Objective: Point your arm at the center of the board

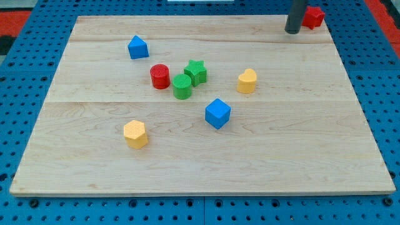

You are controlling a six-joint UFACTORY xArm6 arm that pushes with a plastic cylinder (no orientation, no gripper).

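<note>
My tip (292, 30) is at the board's (200, 156) top right, close to the top edge, just left of a red block (313, 17) at the corner. Near the board's middle sit a red cylinder (160, 76), a green cylinder (182, 86) and a green star (195, 72), bunched together. A yellow heart-like block (247, 80) lies to their right. A blue cube (217, 113) lies below the middle. A blue triangular block (137, 47) is at upper left. A yellow hexagon (135, 134) is at lower left.
The wooden board rests on a blue pegboard surface (25, 206) with holes, which surrounds it on all sides.
</note>
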